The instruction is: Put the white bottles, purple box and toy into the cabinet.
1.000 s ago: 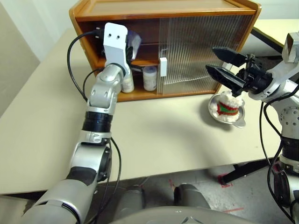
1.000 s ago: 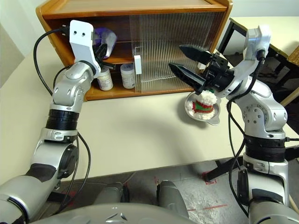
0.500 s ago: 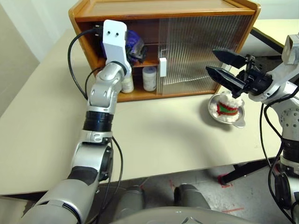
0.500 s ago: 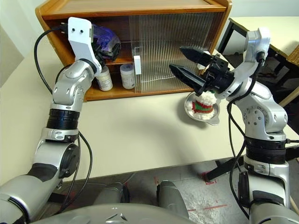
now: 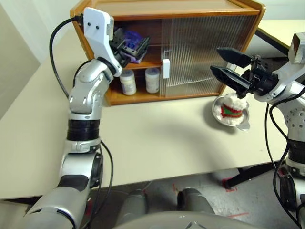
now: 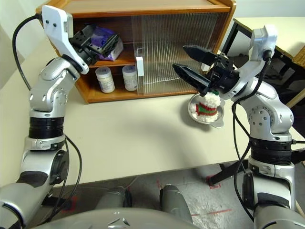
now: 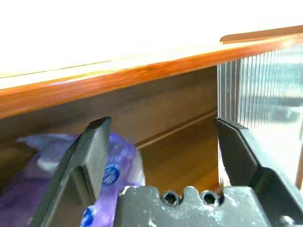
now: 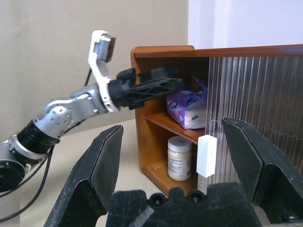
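You're looking at a cabinet [image 5: 167, 9] of glossy, warm varnished wood, its sliding door [image 5: 205, 52] ribbed translucent plastic with a smooth white plastic handle [image 5: 166, 68]. Just ahead of your left gripper [image 6: 97, 40], whose fingers are matt black plastic, the purple box [image 6: 107, 44] is soft, shiny film. The white bottles [image 5: 127, 82] look like smooth plastic. Below your right gripper [image 5: 228, 64], the toy [image 5: 232, 109] is fluffy plush in a shiny metal bowl [image 5: 243, 125]. The table [image 5: 157, 138] is matt.
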You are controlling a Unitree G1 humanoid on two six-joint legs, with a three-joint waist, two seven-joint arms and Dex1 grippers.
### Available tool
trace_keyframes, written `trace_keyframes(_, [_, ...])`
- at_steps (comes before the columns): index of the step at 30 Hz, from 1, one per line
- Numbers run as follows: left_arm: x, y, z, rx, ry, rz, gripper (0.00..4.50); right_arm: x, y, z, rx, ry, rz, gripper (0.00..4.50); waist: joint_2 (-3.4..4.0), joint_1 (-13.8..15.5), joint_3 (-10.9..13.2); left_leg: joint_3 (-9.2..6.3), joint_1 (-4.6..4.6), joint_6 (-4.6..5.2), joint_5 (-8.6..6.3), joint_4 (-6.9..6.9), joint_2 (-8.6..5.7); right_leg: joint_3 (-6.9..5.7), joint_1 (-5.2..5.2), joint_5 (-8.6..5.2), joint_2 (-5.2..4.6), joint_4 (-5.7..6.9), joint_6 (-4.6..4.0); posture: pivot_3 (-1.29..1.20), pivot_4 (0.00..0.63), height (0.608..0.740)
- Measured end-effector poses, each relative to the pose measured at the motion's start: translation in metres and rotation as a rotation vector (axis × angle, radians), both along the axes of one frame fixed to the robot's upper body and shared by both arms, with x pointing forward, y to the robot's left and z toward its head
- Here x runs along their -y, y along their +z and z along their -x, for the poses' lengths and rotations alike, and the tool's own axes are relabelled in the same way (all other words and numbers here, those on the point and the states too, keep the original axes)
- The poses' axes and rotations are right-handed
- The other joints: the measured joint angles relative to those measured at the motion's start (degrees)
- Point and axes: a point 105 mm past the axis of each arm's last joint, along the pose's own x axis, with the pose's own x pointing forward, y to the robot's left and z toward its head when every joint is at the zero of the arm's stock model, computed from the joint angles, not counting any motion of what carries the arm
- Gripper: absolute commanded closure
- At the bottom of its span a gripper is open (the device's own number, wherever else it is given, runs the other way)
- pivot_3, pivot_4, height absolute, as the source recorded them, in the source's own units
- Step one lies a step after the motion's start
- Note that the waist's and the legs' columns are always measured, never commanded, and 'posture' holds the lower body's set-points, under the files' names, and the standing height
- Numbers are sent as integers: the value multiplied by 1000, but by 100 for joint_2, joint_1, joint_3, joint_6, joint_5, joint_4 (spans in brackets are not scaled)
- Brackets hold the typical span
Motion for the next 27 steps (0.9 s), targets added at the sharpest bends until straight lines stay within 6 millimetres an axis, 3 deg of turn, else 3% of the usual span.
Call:
trace_keyframes(5, [-15,-22,6,-87,-14,-40,2970,0,0,0,-2,-1,0,0,-1,2,0,1,2,0,0,1,1,2,0,0,0,0,1,20,0,740])
trace_keyframes(9, [-22,-28,2,-101,40,-34,4475,1,0,0,-2,-1,-1,0,-1,22,0,1,1,0,0,1,1,1,1,1,-1,0,0,20,0,740])
trace_keyframes(14, [-29,-41,-9,-127,131,-23,4475,1,0,0,-1,-1,0,0,-2,20,-1,1,1,0,0,1,1,3,1,3,-2,0,-3,15,0,740])
trace_keyframes(18, [-24,-53,-17,-160,137,-25,4475,1,0,-1,0,-2,0,0,-3,17,-1,1,0,0,0,1,0,3,1,4,-2,-1,-3,7,0,740])
trace_keyframes(27, [-13,-46,-40,-153,159,20,4475,1,1,0,3,-5,1,0,-3,11,-1,1,0,0,0,1,-1,2,1,3,-1,-3,-1,-11,0,740])
